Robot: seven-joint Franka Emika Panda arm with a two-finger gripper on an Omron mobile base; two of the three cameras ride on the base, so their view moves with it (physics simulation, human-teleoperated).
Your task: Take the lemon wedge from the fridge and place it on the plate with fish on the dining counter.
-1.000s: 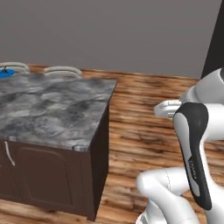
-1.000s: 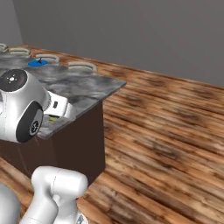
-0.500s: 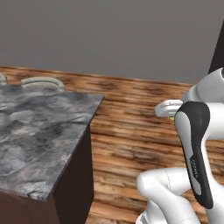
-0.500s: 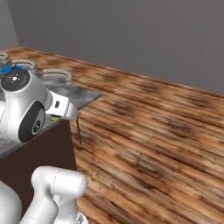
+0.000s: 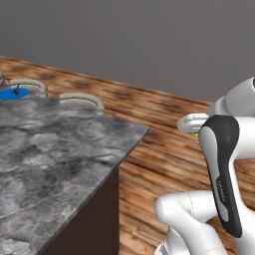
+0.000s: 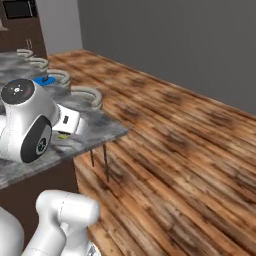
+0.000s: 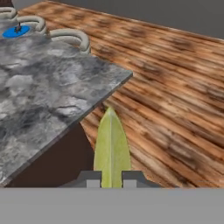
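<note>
In the hand view my gripper (image 7: pixel 112 178) is shut on the lemon wedge (image 7: pixel 112 148), a yellow-green sliver that points away between the two dark fingertips. It hangs off the near corner of the dining counter (image 7: pixel 48 83), over the wood floor. The blue plate (image 7: pixel 16 31) with the small dark fish (image 7: pixel 18 28) lies at the counter's far edge. The plate (image 5: pixel 14 93) is at far left in the left base view, and in the right base view the plate (image 6: pixel 44 80) sits beyond my hand. A yellow strip of the wedge (image 6: pixel 63 134) peeks from under the hand.
Curved beige stool backs (image 5: pixel 82 99) (image 6: pixel 87 93) line the counter's far side. The counter (image 5: pixel 55 149) has dark brown sides and a sharp corner (image 6: pixel 125 131). Open wood floor (image 6: pixel 190 150) stretches to a grey wall on the right.
The whole picture has shifted as the base moved: the counter's corner now sits closer and more central, and the blue plate is back in view. The wedge stays in the gripper.
</note>
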